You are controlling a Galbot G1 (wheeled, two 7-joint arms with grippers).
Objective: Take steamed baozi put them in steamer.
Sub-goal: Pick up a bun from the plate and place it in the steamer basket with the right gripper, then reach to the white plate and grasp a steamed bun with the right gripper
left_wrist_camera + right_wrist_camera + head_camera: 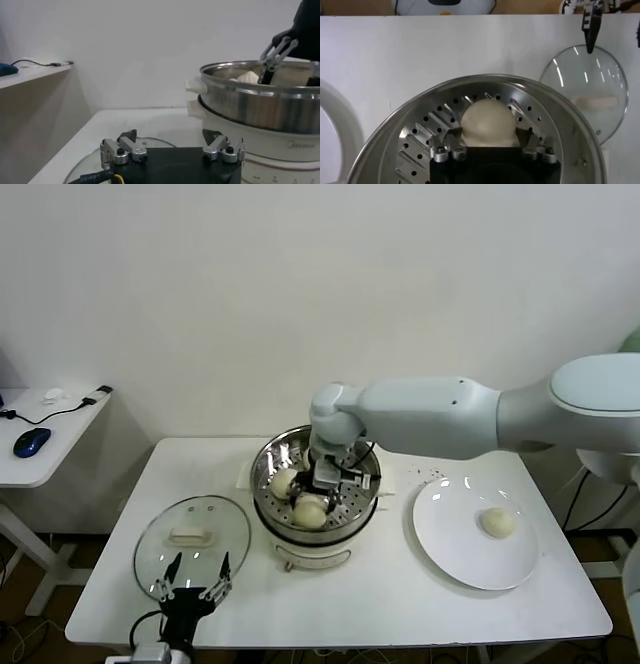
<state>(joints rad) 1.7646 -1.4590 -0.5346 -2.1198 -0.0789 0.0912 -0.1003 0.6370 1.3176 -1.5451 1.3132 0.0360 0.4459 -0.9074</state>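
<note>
Now your right gripper (487, 145), jaws opening around a bun (486, 122), sits low inside the steamer (268, 484) to seat it on the tray, while your left gripper (192, 581), jaws apart, waits over the glass lid (160, 534) beside the steamer.

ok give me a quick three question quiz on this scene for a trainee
1. True or false: one bun is left on the white plate.
2. Which claw is inside the steamer? A) left B) right
3. Fill in: the left claw hangs open over the glass ____.

Key:
1. True. Two more buns show in the steamer from the head view.
2. B. The right claw sits around a bun on the holed tray.
3. lid
</note>
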